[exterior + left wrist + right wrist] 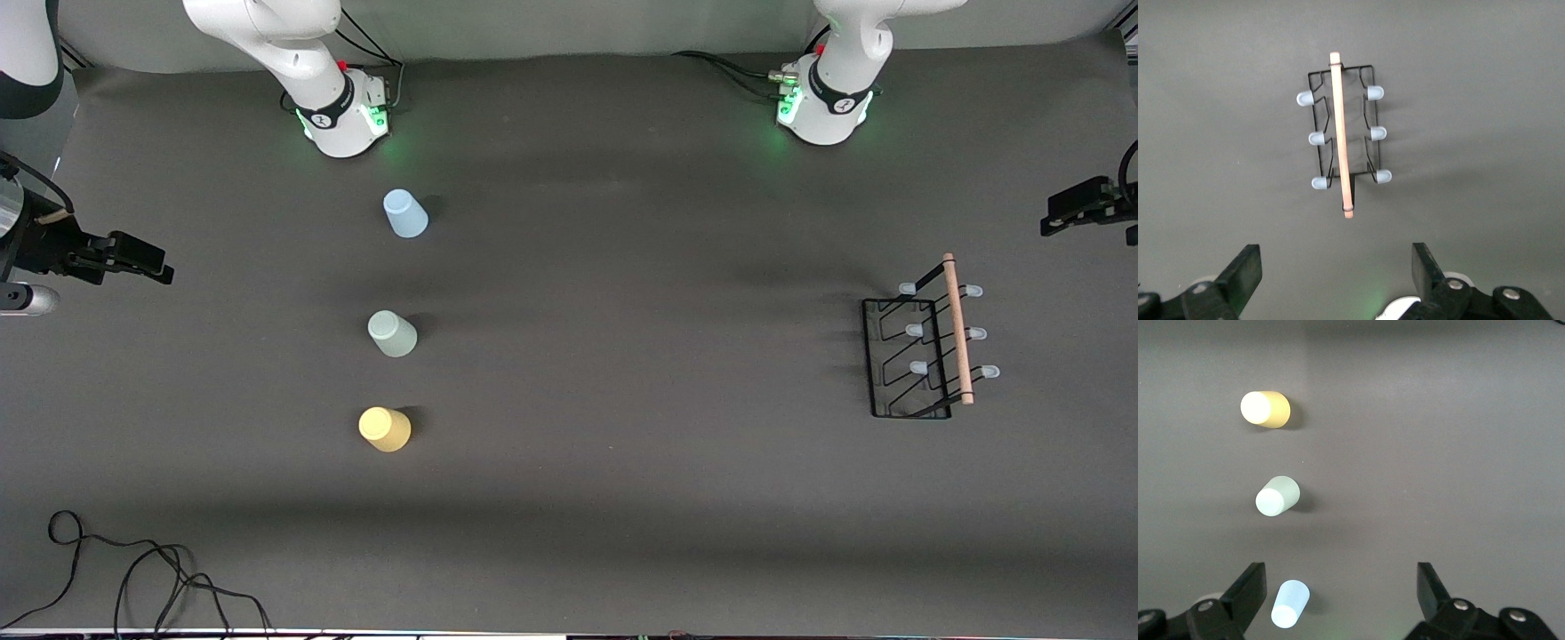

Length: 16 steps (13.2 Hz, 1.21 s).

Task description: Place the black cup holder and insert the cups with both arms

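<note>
The black cup holder (pixel 957 329) stands upright on the table toward the left arm's end, its wooden rod on top and pale pegs on both sides. My left gripper (pixel 1333 257) hangs high over the mat, open and empty, apart from the cup holder (pixel 1340 133). Three cups stand closed end up in a row toward the right arm's end: light blue (pixel 405 214) closest to the right arm's base, pale green (pixel 392 334), and yellow (pixel 384 429) nearest the front camera. My right gripper (pixel 1340 575) is open high over the mat, apart from the cups. Both grippers show in the front view.
The arm bases (pixel 347 120) (pixel 827 111) glow green along the table's top edge. My black grippers jut in at both table ends. Loose black cables (pixel 133 569) lie at the near corner on the right arm's side.
</note>
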Motion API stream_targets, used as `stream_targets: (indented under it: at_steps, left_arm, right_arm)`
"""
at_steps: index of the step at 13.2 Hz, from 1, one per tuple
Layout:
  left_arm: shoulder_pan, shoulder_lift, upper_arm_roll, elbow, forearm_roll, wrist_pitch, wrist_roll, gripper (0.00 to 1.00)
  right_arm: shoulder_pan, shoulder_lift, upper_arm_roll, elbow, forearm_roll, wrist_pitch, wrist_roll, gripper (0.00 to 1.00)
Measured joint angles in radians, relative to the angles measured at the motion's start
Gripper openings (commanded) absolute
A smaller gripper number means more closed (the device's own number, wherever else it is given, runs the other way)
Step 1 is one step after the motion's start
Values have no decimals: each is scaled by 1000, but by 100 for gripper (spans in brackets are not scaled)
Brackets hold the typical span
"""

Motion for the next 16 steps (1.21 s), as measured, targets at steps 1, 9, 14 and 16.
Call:
stream_targets:
  at_steps: [1, 9, 14, 16]
  left_arm:
    - [0, -12, -1, -65, 0, 71, 1, 100]
    - [-2, -21, -4, -506, 13, 585, 21, 100]
    - [5, 73, -3, -595, 16, 797, 34, 100]
    - [22, 101, -2, -595, 16, 821, 54, 88]
  right_arm:
    - [0, 0, 0, 0, 0, 0, 0, 100]
    - [0, 0, 0, 0, 0, 0, 0, 100]
    - [0, 0, 0, 0, 0, -1, 0, 100]
    - [0, 0, 0, 0, 0, -1, 0, 100]
